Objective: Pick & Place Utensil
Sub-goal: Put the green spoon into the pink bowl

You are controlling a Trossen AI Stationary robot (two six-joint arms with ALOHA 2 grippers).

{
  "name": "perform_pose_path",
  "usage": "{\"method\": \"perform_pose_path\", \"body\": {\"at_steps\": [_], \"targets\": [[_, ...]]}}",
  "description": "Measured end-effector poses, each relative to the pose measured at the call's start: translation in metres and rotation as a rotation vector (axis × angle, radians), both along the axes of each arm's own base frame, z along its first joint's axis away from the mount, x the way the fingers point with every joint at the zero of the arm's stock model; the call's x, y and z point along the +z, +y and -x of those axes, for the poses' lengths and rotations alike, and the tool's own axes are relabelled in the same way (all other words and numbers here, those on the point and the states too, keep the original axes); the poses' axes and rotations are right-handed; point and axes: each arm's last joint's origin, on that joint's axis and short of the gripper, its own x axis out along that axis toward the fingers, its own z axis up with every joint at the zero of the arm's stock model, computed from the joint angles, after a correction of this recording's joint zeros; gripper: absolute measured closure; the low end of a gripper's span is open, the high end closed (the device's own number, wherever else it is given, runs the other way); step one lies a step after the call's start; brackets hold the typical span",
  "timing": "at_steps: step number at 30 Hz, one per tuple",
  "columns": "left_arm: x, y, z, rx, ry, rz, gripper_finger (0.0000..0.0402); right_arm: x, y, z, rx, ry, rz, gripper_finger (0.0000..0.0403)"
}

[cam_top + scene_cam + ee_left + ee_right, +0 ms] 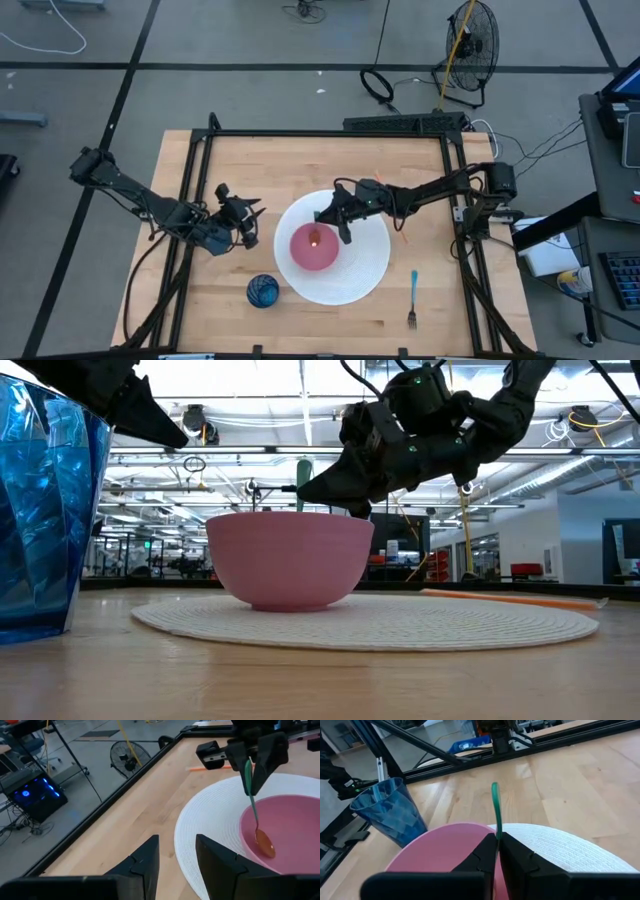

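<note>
The right end effector (335,218) pinches a green spoon (254,807) by its thin handle, with the orange tip down inside the pink bowl (314,248). If released tilted, the spoon could lever on the smooth rounded rim and flip out, or nudge the light bowl across the woven white mat (365,275). The left end effector (243,222) waits nearby, fingers parted narrowly. A faceted blue cup (263,291) and a blue fork (413,298) lie on the wooden tabletop (230,160).
</note>
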Motion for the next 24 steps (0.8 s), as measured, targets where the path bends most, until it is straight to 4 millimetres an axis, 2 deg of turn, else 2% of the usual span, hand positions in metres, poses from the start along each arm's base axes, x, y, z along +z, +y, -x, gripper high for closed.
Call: {"method": "perform_pose_path", "body": {"at_steps": [7, 24], "targets": [[0.0, 0.0, 0.0, 0.0, 0.0, 0.0, 0.0268, -0.002, -0.006, 0.001, -0.018, 0.027, -0.007, 0.0398], [0.0, 0.0, 0.0, 0.002, -0.01, 0.007, 0.0268, -0.005, -0.016, 0.004, -0.004, 0.061, -0.042, 0.0397]]}}
